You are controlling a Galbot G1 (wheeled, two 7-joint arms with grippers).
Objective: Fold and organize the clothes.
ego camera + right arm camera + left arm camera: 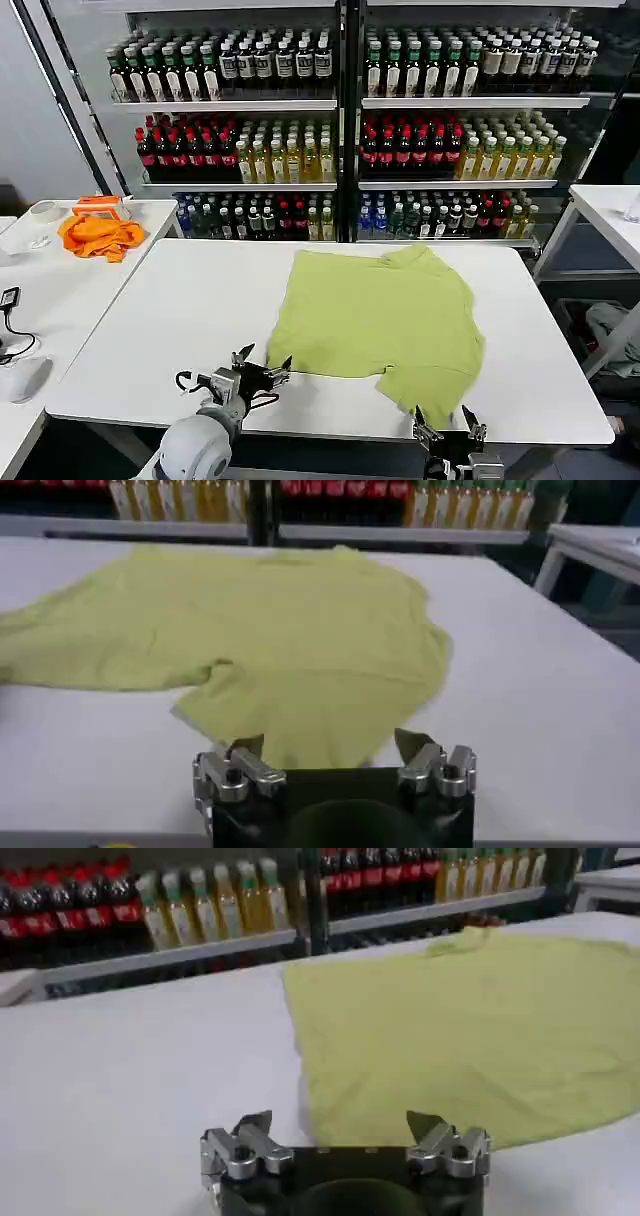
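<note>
The lime T-shirt [382, 318] lies partly folded on the white table [180, 320], right of the middle; it also shows in the left wrist view [470, 1028] and the right wrist view [280, 630]. A sleeve flap [430, 385] reaches toward the front edge. My left gripper [262, 363] hovers open at the front, just off the shirt's near left corner. At the front edge my right gripper [446, 424] stands open, facing that sleeve flap [300, 715]. Neither gripper holds anything.
A side table [60, 290] on the left carries an orange cloth [100, 236], a tape roll [44, 211] and a cable. Shelves of bottles [340, 130] stand behind the table. Another white table [610, 215] is at the right.
</note>
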